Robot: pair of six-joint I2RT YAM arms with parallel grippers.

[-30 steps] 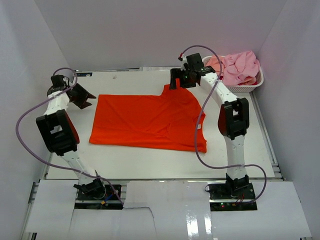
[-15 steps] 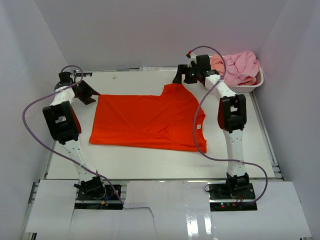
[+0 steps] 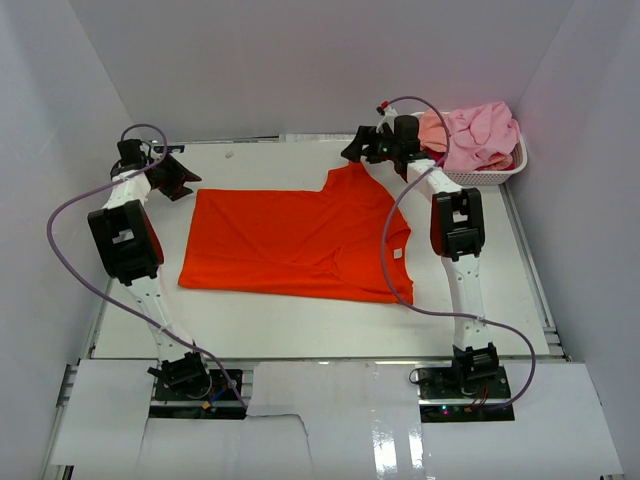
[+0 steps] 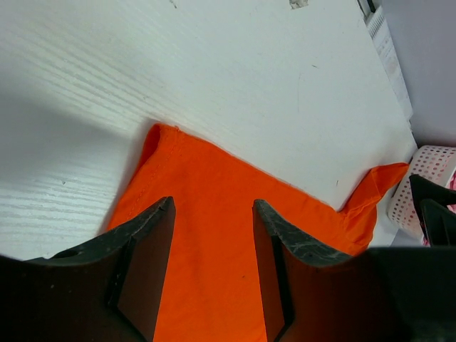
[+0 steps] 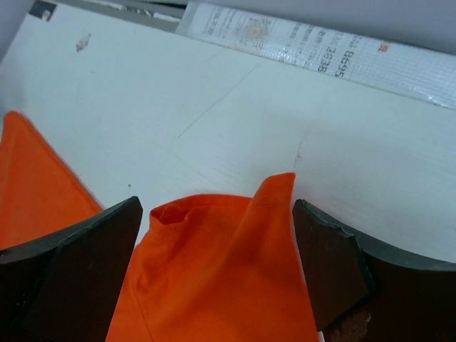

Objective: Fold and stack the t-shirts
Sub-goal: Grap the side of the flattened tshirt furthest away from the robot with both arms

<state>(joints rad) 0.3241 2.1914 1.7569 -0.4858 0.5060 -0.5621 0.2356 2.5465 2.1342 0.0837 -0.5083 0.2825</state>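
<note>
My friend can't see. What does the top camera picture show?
An orange shirt lies spread on a white table. Two robot arms reach to its far corners, the left claw and right claw both open. A white basket of pink clothes sits at the far right.

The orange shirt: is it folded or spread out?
Mostly spread: the orange shirt lies flat on the table, one sleeve out, possibly partly folded.

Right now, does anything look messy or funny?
Yes. The orange t-shirt lies mostly flat, but its far sleeve is rumpled, its edge curled over. Pink shirts heap above the white basket.
</note>
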